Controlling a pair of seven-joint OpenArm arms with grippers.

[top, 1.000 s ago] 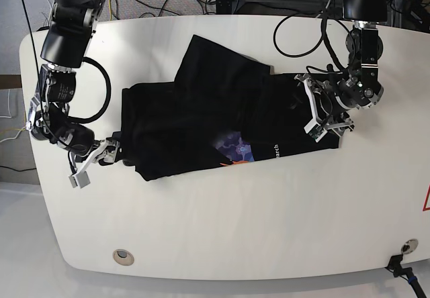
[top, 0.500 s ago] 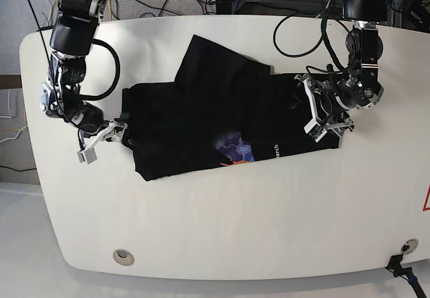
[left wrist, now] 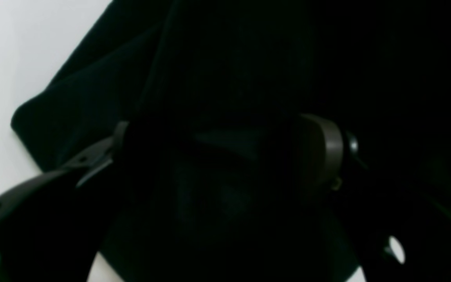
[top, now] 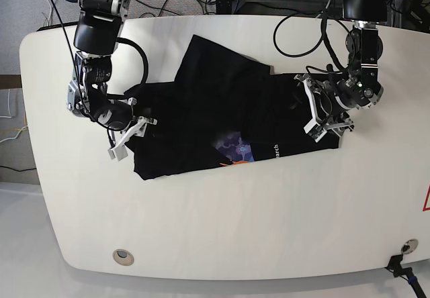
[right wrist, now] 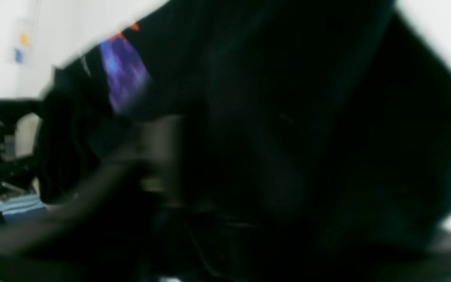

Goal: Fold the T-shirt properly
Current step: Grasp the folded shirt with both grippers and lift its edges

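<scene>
My right gripper (top: 129, 137) is closing on the T-shirt (top: 222, 120) at its left end; my left gripper (top: 321, 113) is open at the right end. The shirt lies lengthwise across the table (top: 235, 224) between them.

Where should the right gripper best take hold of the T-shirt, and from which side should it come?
Probably at the bunched dark edge of the T-shirt beside the right gripper, coming in low from the table side. That edge is thick and folded there, so the fingers can close over several layers; the flat middle offers nothing to pinch.
</scene>
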